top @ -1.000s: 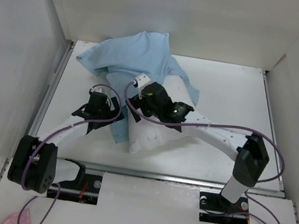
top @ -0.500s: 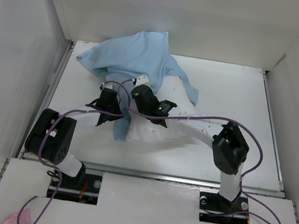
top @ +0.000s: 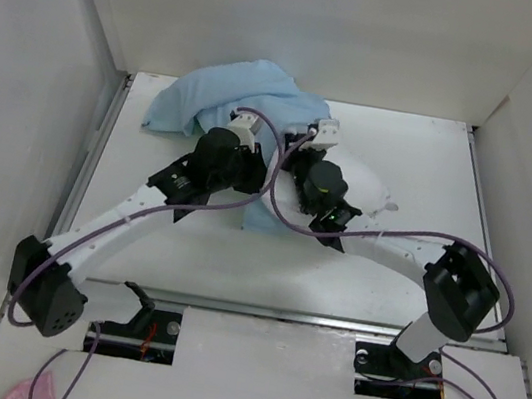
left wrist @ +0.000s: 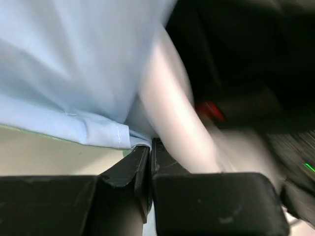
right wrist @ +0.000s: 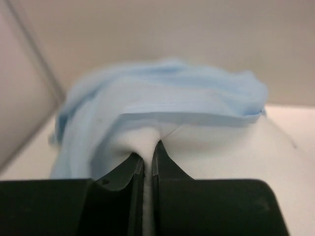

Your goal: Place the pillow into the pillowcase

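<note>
pillow [top: 364, 187] lies mid-table, slightly right of centre, its left end hidden under the two wrists and meeting the blue cloth. pillowcase [top: 211, 100] is bunched and wrinkled at the far left of the table [top: 407, 267], close to the far wall, and a blue strip of it trails toward the near side under the arms. in the right wrist view its hem drapes over the far part of the pillow. right gripper [right wrist: 147, 155] has its jaws nearly together, pinching a peak of white pillow fabric. left gripper [left wrist: 149, 147] has its jaws pressed together right at the pillowcase hem, so it looks like a pinch on the blue edge, with white pillow just beside it. both arms reach in and converge at the centre, wrists close together. purple cables loop over the arms. pink scrap [top: 21, 390] sits at the near left corner, off the table.
</note>
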Robot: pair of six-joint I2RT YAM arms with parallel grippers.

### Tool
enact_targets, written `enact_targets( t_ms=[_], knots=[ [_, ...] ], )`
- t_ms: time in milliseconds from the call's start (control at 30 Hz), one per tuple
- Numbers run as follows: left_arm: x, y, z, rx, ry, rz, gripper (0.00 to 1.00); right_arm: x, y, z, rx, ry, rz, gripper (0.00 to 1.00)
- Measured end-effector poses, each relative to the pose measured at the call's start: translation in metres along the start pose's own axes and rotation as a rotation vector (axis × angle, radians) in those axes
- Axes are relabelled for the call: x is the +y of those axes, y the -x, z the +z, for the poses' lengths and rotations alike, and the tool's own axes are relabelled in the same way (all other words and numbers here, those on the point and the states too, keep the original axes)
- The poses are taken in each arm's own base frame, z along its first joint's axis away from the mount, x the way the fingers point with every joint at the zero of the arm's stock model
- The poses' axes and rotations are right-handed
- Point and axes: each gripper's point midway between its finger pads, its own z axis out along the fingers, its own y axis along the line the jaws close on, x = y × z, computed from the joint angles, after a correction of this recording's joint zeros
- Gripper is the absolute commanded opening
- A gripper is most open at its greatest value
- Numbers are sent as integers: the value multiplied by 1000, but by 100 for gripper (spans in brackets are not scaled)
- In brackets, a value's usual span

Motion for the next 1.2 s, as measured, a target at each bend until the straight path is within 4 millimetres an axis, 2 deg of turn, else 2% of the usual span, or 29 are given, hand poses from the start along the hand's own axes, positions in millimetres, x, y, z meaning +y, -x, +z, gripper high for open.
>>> enact_targets(
  t_ms=[100, 133, 200, 267, 333, 500, 600, 633, 700, 733, 767, 800, 833, 900, 1033, 1133, 1200],
  knots=[
    [-45, 29, -37, -50, -75, 54, 0, -5, 63, 13, -246, -40, 75, 0],
    [-58, 34, -48, -57, -96, 64, 0, -5, 76, 18, -298, -53, 85, 0],
    [-75, 37, -67, -59, -128, 79, 0, -3, 85, 28, -361, -77, 87, 0],
    [-85, 35, -82, -42, -147, 82, 0, 0, 81, 39, -386, -96, 76, 0],
    [-87, 28, -90, -11, -145, 81, 0, 2, 68, 50, -389, -109, 62, 0],
    [-84, 16, -94, 43, -123, 57, 0, 3, 27, 64, -375, -121, 61, 0],
    [-81, 12, -94, 58, -109, 45, 0, 10, 18, 75, -383, -113, 92, 2],
    [-80, 12, -94, 59, -102, 43, 0, 12, 16, 76, -382, -101, 99, 25],
    [-78, 9, -95, 68, -92, 35, 0, 16, 14, 76, -378, -72, 117, 56],
    [-77, 8, -95, 72, -88, 30, 11, 17, 12, 72, -373, -48, 117, 70],
    [-77, 7, -96, 79, -87, 19, 33, 15, 12, 66, -363, -23, 116, 92],
    [-78, 6, -97, 83, -95, 12, 55, 13, 12, 57, -348, 1, 118, 99],
    [-79, 7, -98, 81, -99, 4, 99, 12, 15, 49, -333, 35, 115, 99],
    [-78, 8, -103, 71, -84, -13, 99, 12, 26, 35, -284, 103, 107, 99],
    [-68, 28, -117, -19, -13, -26, 99, 17, 74, 17, -196, 261, 124, 99],
    [-60, 53, -132, -126, 39, -35, 99, 2, 100, 10, -129, 317, 127, 99],
    [-53, 70, -139, -196, 86, -34, 99, -16, 99, 9, -67, 320, 123, 99]
  ],
)
